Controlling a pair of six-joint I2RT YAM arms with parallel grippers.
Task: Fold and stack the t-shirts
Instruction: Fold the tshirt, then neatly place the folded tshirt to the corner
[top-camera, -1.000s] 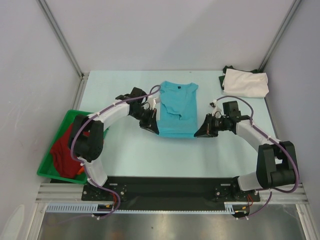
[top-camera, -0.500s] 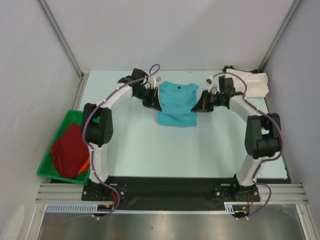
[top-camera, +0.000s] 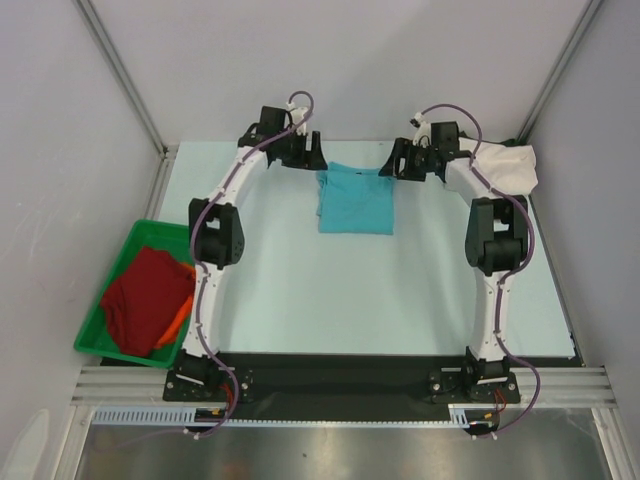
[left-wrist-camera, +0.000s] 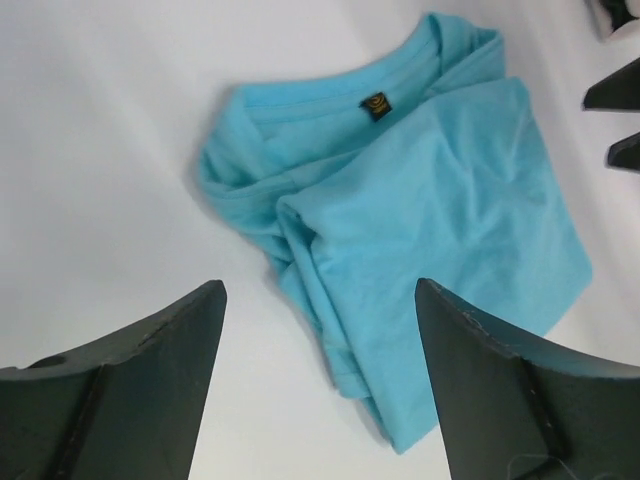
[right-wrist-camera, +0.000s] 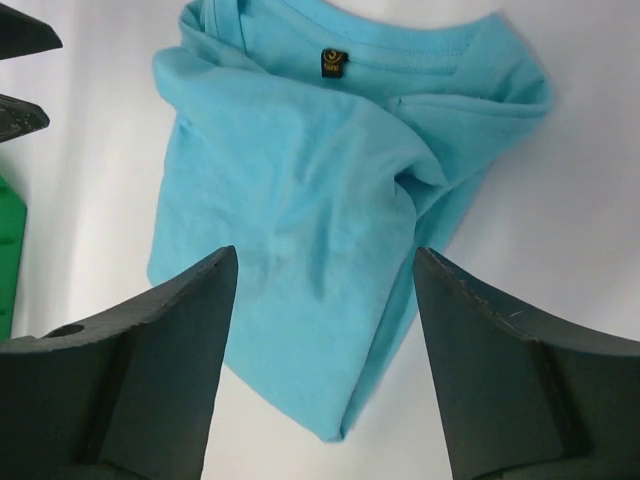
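I judge the job partly done: the turquoise t-shirt (top-camera: 355, 197) lies on the worktop (top-camera: 330, 290) folded into a compact, slightly rumpled block, collar and label at its far edge. It sits by itself, not yet stacked on anything. The cream-white shirt (top-camera: 505, 165) lies well apart from it, to the right and a little farther back; I cannot tell how neatly that one is folded. The dark red shirt (top-camera: 148, 300) and the orange shirt (top-camera: 178, 318) are bunched in the green bin (top-camera: 120, 270), well to the left and nearer than the turquoise one, so I take those two as left to fold. The left fingers (left-wrist-camera: 150, 380) stand wide apart over the turquoise shirt's far left corner with nothing between them. The right fingers (right-wrist-camera: 150, 350) are likewise spread wide over its far right corner, gripping nothing; neither pair appears to touch the cloth.
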